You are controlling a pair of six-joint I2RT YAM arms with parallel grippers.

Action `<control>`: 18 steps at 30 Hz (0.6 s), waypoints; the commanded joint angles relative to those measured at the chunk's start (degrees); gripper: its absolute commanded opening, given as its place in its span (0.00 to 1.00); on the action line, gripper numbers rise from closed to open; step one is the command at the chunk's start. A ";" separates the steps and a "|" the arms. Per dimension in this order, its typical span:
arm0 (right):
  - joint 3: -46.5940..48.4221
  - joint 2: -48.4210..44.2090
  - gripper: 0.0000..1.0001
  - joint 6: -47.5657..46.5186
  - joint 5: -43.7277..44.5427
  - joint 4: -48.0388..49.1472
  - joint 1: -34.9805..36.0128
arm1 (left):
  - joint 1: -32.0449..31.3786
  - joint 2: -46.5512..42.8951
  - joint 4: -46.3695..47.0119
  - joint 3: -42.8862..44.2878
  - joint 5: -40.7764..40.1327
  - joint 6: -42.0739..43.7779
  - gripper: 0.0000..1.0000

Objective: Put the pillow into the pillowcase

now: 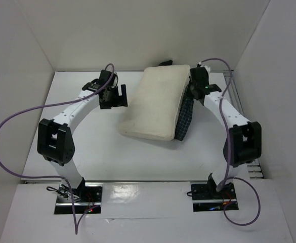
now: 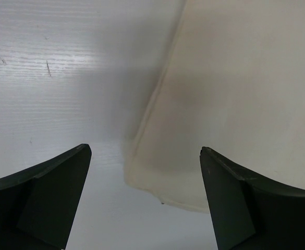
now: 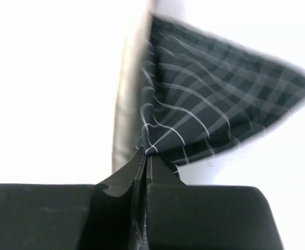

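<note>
Pillow (image 1: pixel 155 104) first: a plump, cream-white rectangular cushion with a matte skin, lying slightly askew toward the far half of the white surface (image 1: pixel 148 162), between my two arms. Along its right edge runs the pillowcase (image 1: pixel 186 117), a dark navy fabric sack with a thin white grid check, limp and creased. I cannot tell whether any of the pillow is inside it yet.

My right tool (image 1: pixel 194 88) sits at the pillow's far right corner, jaws pressed fully together on a pinch of the checked cloth, which fans out taut from the tips in the wrist view. My left tool (image 1: pixel 115 96) hangs just beside the pillow's left edge, jaws spread wide, holding nothing. Its wrist view shows the cushion's rounded near corner between the fingers.

I judge the step in hand to be opening the mouth of the case. To do it well I'd want only one layer in the pinch. I'd lift gently so the slack fabric doesn't slip, then bring the left tool onto the pillow's edge to brace or feed it. I expect the cushion to squash and spring back, and the thin cloth to drag and bunch against it.
</note>
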 commanded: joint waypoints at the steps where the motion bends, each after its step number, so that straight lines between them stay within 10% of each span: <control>1: 5.40 -8.89 0.00 -1.02 6.24 -3.08 0.06 | -0.06 0.41 -0.75 2.55 1.58 -0.27 1.00; 18: 29.94 -12.07 0.00 -4.97 4.57 -10.20 0.06 | -4.36 6.20 6.45 6.77 18.36 -3.09 0.98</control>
